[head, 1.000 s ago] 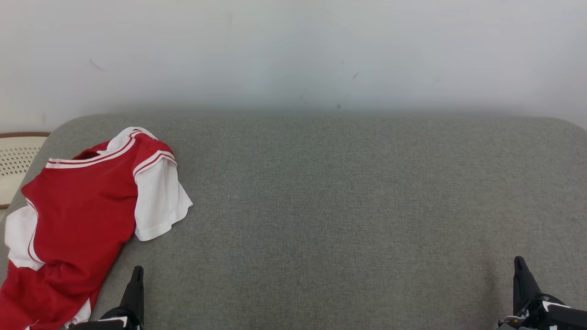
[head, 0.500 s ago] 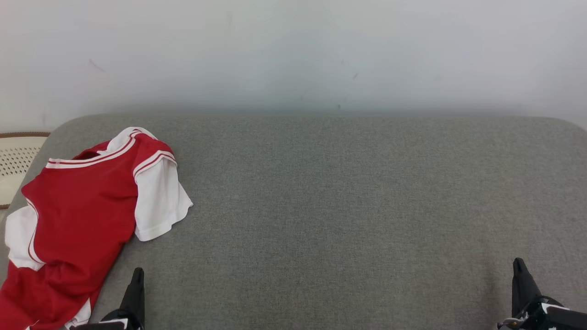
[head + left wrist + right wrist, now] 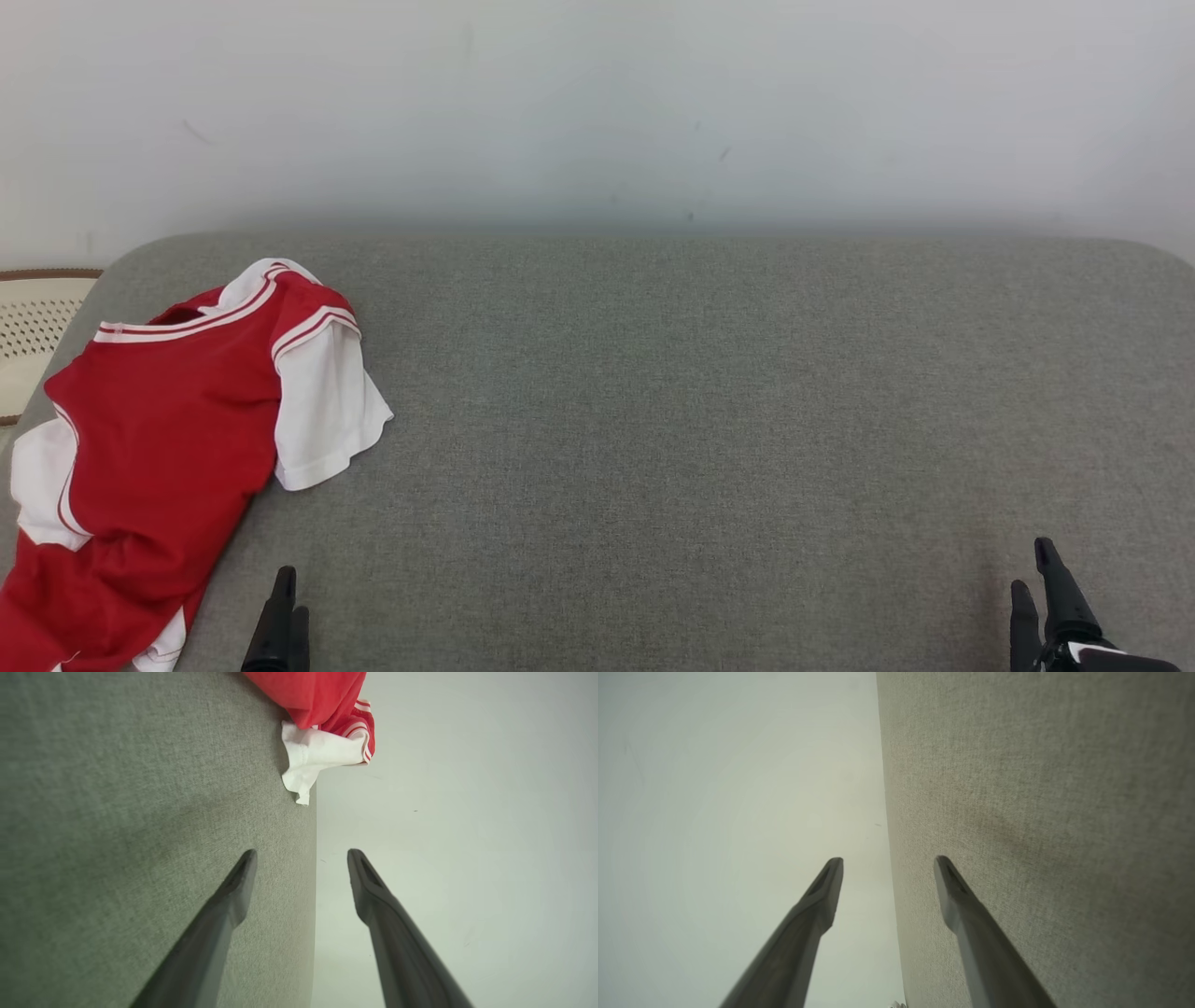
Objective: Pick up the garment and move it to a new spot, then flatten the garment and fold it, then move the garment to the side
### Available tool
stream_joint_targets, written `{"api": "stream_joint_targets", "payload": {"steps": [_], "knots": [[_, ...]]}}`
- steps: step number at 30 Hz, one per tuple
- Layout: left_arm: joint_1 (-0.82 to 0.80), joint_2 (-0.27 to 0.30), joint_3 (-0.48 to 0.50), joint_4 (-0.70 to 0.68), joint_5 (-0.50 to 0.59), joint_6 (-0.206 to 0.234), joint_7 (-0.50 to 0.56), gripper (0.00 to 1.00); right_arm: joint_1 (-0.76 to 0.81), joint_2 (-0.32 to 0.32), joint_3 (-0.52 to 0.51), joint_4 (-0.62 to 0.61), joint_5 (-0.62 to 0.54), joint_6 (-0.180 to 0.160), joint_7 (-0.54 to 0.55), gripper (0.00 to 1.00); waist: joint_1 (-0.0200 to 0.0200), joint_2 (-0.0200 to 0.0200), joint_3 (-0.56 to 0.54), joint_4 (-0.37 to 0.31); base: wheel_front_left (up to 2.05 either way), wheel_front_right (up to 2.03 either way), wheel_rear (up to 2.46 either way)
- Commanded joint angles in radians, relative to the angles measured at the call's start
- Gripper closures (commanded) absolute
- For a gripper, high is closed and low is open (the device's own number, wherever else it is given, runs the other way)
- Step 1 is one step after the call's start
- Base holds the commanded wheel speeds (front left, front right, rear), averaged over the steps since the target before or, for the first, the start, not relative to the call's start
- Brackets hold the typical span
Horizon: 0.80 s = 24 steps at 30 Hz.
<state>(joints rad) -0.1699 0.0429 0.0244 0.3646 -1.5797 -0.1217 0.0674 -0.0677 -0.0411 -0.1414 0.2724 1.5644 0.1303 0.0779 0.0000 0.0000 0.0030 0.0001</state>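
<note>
The garment (image 3: 159,439) is a red shirt with white sleeves and striped trim. It lies crumpled at the left end of the grey cushioned surface (image 3: 700,420), and its white sleeve and red body also show at the top of the left wrist view (image 3: 327,728). My left gripper (image 3: 285,602) sits low at the front, just right of the shirt's hem, and its fingers stand apart with nothing between them (image 3: 301,858). My right gripper (image 3: 1036,574) is at the front right corner, far from the shirt, also open and empty (image 3: 888,863).
A pale wall (image 3: 597,112) rises behind the cushioned surface. A cream perforated basket with a brown rim (image 3: 33,327) stands beyond the left edge. Wide bare grey fabric stretches from the shirt to the right edge.
Both grippers have dropped lower in the head view and their fingers have parted, from shut to open. The garment has not moved.
</note>
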Motion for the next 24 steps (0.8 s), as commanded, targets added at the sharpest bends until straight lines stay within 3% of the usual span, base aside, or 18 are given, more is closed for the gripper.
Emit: {"api": "stream_joint_targets", "payload": {"steps": [1,15,24], "knots": [[-0.005,0.004,-0.004,-0.031,0.028,0.004,-0.013,0.0,-0.004,-0.007,0.015,-0.025,-0.024,0.0,-0.012,0.0,0.0,0.0,0.0,0.0,0.0,0.0,0.0],[0.018,0.005,-0.061,-0.126,0.306,0.076,-0.074,0.0,0.011,-0.008,0.067,-0.069,-0.263,0.0,-0.075,0.0,0.0,0.0,-0.001,0.0,0.0,0.0,0.0],[0.036,0.006,-0.095,-0.167,0.53,0.129,-0.112,0.0,0.021,-0.008,0.102,-0.103,-0.496,0.0,-0.115,0.0,0.0,0.0,-0.003,0.0,0.0,0.0,0.0]]}}
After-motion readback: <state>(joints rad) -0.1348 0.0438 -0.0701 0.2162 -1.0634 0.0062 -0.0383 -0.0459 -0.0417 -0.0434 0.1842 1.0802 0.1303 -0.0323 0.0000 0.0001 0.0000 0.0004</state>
